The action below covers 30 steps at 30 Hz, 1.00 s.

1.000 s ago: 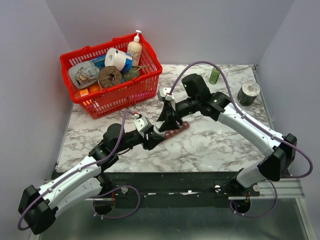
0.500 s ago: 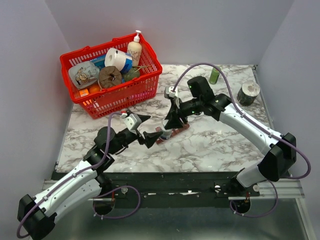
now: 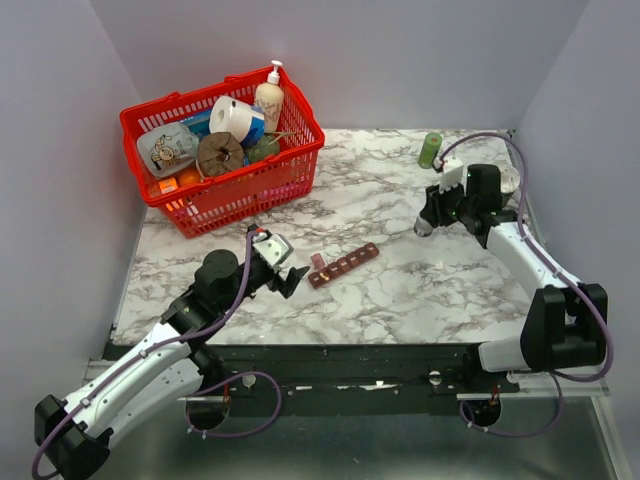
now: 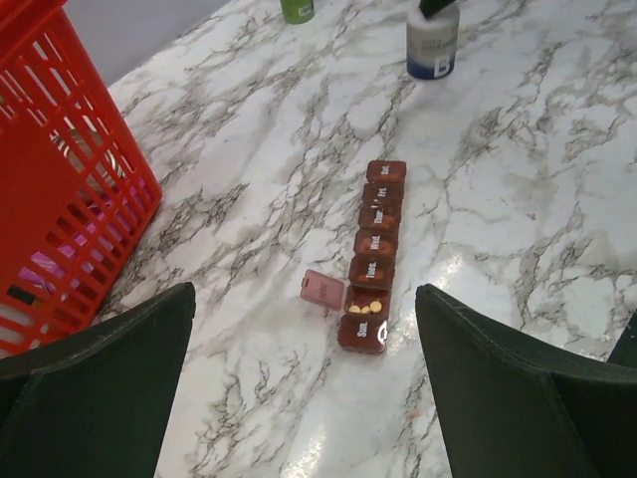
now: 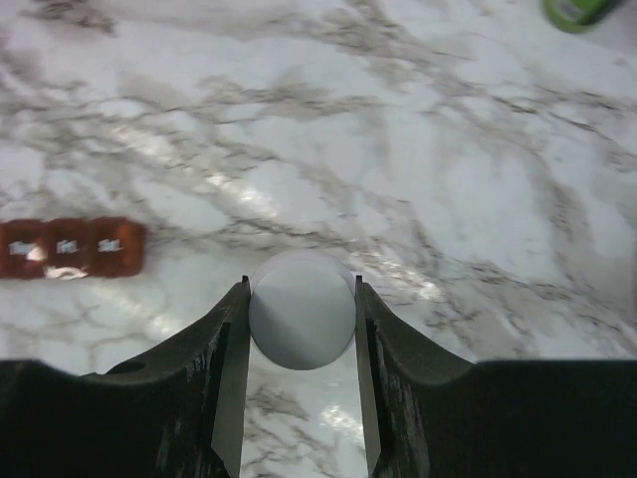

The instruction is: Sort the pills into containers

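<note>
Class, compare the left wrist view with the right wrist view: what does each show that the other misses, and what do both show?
Only the left wrist view: the red basket, the open left claw, and the open compartment of the pill organiser with yellow pills inside. Only the right wrist view: the right claw gripping both sides of the white bottle. Both: the organiser (just three compartments in the right wrist view), the white bottle, the green bottle and the marble table.

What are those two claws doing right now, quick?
Left gripper: open, holding nothing.
Right gripper: closed on the white bottle.
</note>
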Each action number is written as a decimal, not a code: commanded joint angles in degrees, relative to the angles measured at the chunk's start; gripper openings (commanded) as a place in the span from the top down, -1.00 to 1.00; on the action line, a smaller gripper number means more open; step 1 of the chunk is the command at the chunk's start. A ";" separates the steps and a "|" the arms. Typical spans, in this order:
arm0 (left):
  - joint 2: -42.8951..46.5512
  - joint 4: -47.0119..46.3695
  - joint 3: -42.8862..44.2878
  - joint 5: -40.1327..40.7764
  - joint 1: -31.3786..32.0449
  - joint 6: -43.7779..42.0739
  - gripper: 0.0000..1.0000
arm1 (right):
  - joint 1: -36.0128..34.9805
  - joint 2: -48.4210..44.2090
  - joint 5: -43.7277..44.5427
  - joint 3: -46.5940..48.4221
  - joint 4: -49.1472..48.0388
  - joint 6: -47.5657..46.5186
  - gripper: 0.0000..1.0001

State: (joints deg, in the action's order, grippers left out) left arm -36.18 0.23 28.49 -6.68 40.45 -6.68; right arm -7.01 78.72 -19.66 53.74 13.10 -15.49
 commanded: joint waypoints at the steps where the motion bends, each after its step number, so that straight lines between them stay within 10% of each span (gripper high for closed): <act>1: -0.99 1.79 -0.80 2.46 -0.28 -2.64 -0.97 | 5.59 4.77 7.17 2.86 -9.41 0.46 0.82; 11: 0.68 1.00 -2.56 3.42 -0.37 -1.94 -0.97 | 13.33 15.15 9.46 7.17 -12.31 0.10 0.68; 21: -2.57 1.09 -1.86 2.20 -0.89 -0.62 -0.97 | 14.04 17.17 8.59 9.28 -10.12 0.55 -0.06; 30: -3.37 0.83 -1.60 0.53 -2.04 0.52 -0.98 | 14.04 16.47 8.15 8.49 -7.39 -0.59 -0.01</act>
State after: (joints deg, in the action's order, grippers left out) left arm -39.51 1.48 26.41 -4.97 38.98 -7.05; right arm 6.83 95.39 -11.18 61.73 4.40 -15.05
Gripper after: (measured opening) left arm 0.988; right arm 0.522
